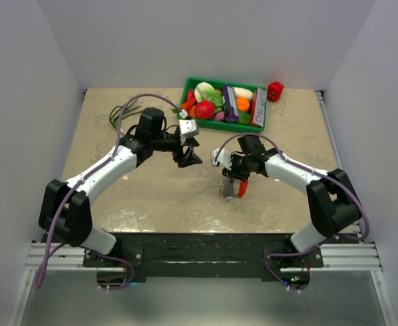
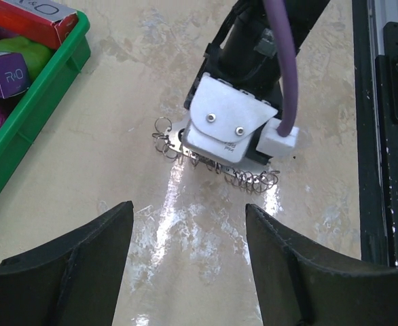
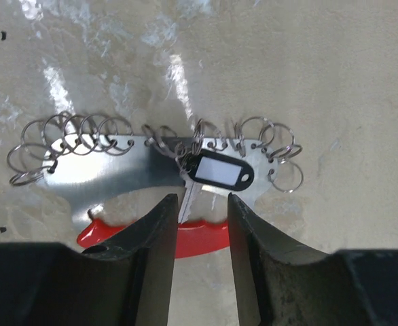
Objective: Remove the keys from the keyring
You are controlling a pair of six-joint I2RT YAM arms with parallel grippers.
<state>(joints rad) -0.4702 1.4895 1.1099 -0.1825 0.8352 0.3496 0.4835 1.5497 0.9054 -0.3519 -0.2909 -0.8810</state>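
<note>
The keyring (image 3: 117,173) lies flat on the table: a silvery crescent plate edged with several small wire rings, with a red curved piece (image 3: 206,238) along its inner side. One silvery key (image 3: 189,197) hangs from a middle ring beside a black tag (image 3: 221,173) with a white label. My right gripper (image 3: 201,198) hovers over it, open; the key's blade lies just off the left finger and nothing is clamped. From above, the right gripper (image 1: 234,185) covers only the back end of the keyring (image 1: 226,190). My left gripper (image 1: 189,153) is open and empty, a short way up and left.
A green tray (image 1: 219,125) of toy food stands at the back centre, with a red pepper (image 1: 275,90) beside its right corner. A green bundle (image 1: 121,112) lies at the back left. In the left wrist view the tray rim (image 2: 43,102) is at the left.
</note>
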